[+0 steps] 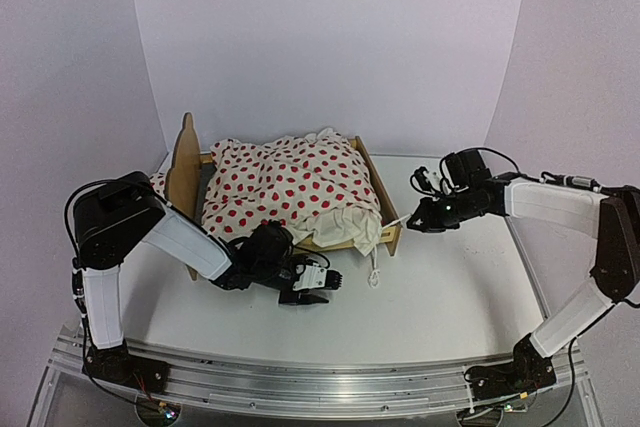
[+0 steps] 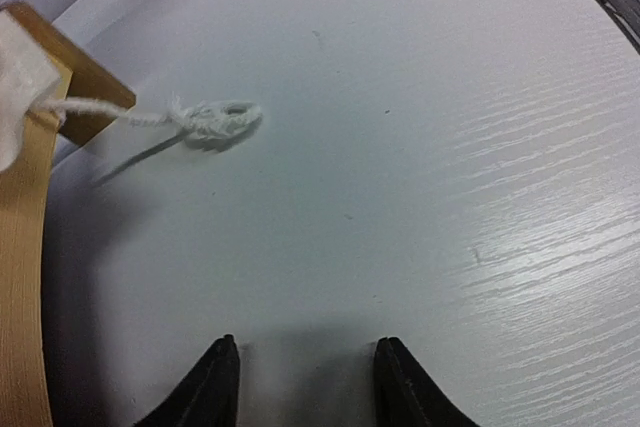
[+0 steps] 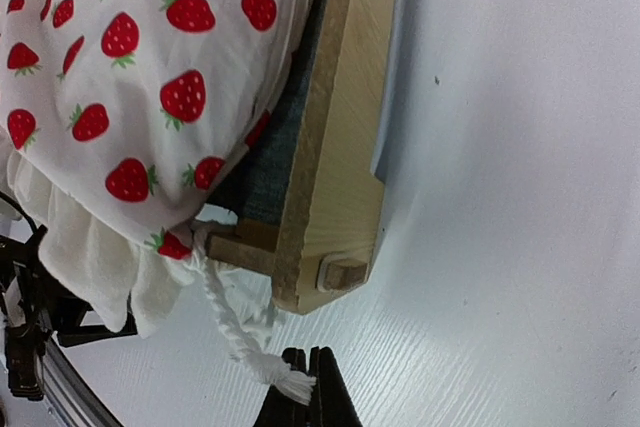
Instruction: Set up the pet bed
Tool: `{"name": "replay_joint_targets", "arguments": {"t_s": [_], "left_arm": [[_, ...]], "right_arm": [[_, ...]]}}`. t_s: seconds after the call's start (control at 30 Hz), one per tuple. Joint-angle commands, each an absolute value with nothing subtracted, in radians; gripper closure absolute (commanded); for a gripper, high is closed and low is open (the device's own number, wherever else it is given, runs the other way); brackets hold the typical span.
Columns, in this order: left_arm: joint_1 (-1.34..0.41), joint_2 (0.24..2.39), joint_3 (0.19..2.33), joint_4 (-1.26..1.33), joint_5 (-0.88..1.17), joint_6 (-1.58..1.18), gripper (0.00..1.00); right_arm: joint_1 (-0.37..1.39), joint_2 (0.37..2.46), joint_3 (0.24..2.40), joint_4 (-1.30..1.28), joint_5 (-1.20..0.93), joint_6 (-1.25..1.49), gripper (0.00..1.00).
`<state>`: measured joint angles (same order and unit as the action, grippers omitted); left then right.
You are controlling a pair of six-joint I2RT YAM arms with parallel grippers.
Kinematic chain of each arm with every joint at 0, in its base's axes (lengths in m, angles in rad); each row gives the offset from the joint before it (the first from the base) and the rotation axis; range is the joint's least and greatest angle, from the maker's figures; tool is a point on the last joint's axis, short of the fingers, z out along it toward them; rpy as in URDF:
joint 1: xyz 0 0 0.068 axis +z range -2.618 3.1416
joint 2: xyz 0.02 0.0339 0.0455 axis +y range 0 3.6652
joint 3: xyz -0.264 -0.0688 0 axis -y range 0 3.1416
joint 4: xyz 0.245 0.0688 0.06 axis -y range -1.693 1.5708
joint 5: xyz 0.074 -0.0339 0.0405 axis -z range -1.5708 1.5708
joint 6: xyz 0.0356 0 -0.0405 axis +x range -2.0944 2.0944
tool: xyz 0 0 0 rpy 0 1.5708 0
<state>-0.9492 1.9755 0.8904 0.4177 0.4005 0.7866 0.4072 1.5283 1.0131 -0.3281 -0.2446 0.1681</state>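
Left gripper (image 2: 305, 387): low over table (image 1: 450, 297), just in front of bed's near rail, fingers apart, nothing between them. Knot (image 2: 215, 119) of white string lies on table ahead of it.

Pet bed (image 1: 183, 172): centre-back of table, pale plywood, wavy headboard at left end, low side rails.

Strawberry-print blanket (image 1: 290, 182) heaped over it, hides most of base. Dark grey strip shows in right wrist and top views. Near rail partly behind left arm (image 1: 185, 237).

Right gripper (image 3: 312, 392): by bed's right near corner, clenched on white cord (image 3: 235, 327).

Left arm lies low, reaching right; left gripper (image 2: 305, 375) parted, empty. Right arm stretches left; right gripper (image 3: 311, 387) pinches a cord (image 3: 232, 332).
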Motion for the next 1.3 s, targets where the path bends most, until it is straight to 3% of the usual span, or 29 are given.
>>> {"name": "replay_joint_targets", "arguments": {"t_s": [0.0, 0.27, 0.37, 0.5, 0.63, 0.73, 0.93, 1.1, 1.27], "left_arm": [[-0.967, 1.939, 0.922, 0.359, 0.475, 0.802, 0.42], [-0.970, 1.811, 0.905, 0.209, 0.463, 0.753, 0.42], [-0.969, 1.737, 0.924, 0.114, 0.464, 0.708, 0.41], [-0.969, 1.626, 0.959, -0.050, 0.442, 0.668, 0.40], [-0.963, 1.509, 0.981, -0.216, 0.366, 0.659, 0.37], [-0.939, 1.428, 1.006, -0.344, 0.250, 0.615, 0.29], [-0.839, 1.297, 0.963, -0.513, -0.023, 0.609, 0.12], [-0.700, 1.234, 0.916, -0.512, -0.103, 0.653, 0.10], [-0.644, 1.210, 0.848, -0.493, -0.136, 0.716, 0.14]], "right_arm": [[0.404, 1.464, 0.945, -0.317, -0.321, 0.214, 1.00], [0.404, 1.412, 0.830, -0.387, -0.281, 0.317, 0.98], [0.404, 1.433, 0.767, -0.440, -0.254, 0.400, 0.87], [0.404, 1.462, 0.715, -0.532, -0.214, 0.474, 0.63], [0.404, 1.407, 0.743, -0.612, -0.190, 0.502, 0.53], [0.416, 1.319, 0.810, -0.601, -0.167, 0.500, 0.43], [0.574, 1.286, 0.904, -0.357, -0.058, 0.458, 0.40], [0.658, 1.420, 0.919, -0.159, -0.008, 0.542, 0.41], [0.666, 1.588, 1.001, 0.055, -0.164, 0.582, 0.42]]}}
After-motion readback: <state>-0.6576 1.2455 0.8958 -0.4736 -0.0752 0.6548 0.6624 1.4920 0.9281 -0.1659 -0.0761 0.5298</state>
